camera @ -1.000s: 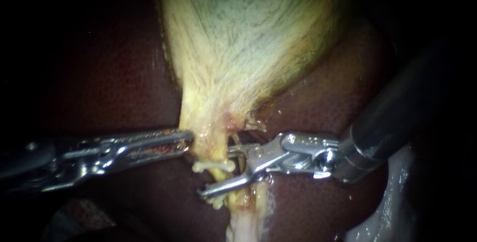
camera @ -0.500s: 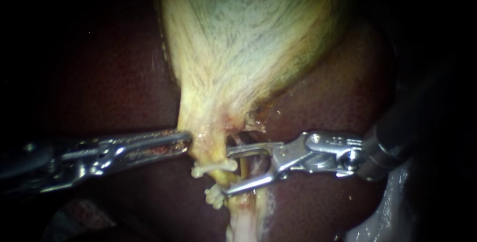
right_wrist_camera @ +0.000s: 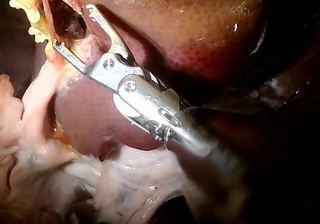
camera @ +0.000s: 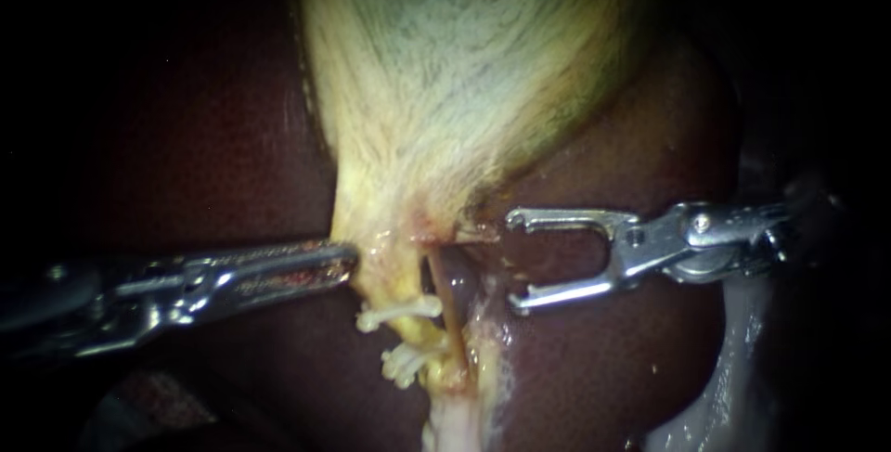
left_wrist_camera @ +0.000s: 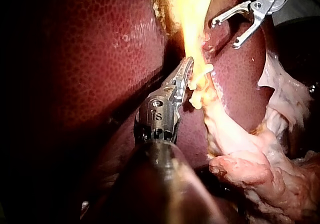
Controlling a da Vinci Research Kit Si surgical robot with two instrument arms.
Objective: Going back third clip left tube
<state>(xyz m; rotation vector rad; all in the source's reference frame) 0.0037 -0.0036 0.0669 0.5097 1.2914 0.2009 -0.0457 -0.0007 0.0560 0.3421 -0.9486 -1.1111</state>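
While left instrument [camera: 347, 263] clamped on gallbladder [camera: 464, 90], right instrument [camera: 511, 262] agape, empty, over liver [camera: 613, 368].

No label, brand or sign is readable on the liver [camera: 186, 136], the gallbladder [camera: 464, 71] or the clips [camera: 401, 311]. Both instruments carry small stamped marks, on their joints.

We could make out the shaft of our left instrument [camera: 351, 262] in the dark. The gallbladder [camera: 464, 90] ran off the endoscope view's top. Our right instrument [camera: 512, 262] blurred toward its shaft.
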